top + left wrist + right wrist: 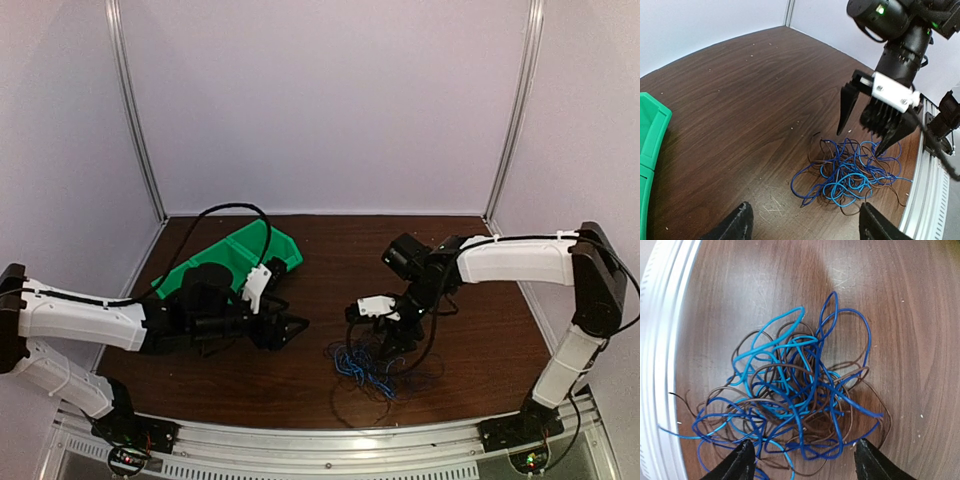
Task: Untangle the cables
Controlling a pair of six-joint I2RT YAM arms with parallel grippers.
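Note:
The cables point(368, 368) lie in one loose tangle of dark blue, light blue and brown wires on the brown table, near its front edge. My right gripper point(388, 338) hangs point-down just above the far side of the tangle point(855, 172), its two black fingers spread, as the left wrist view shows point(858, 144). In the right wrist view the heap point(795, 395) fills the space ahead of the spread right gripper point(802, 465), and no wire is pinched. My left gripper point(285, 330) stays well above the table to the left of the pile, wide open and empty point(805, 227).
A green bin point(235, 262) lies at the back left behind my left arm, its edge showing in the left wrist view point(650, 150). The aluminium rail point(330, 440) runs along the front edge, close to the tangle point(660, 340). White walls enclose the table.

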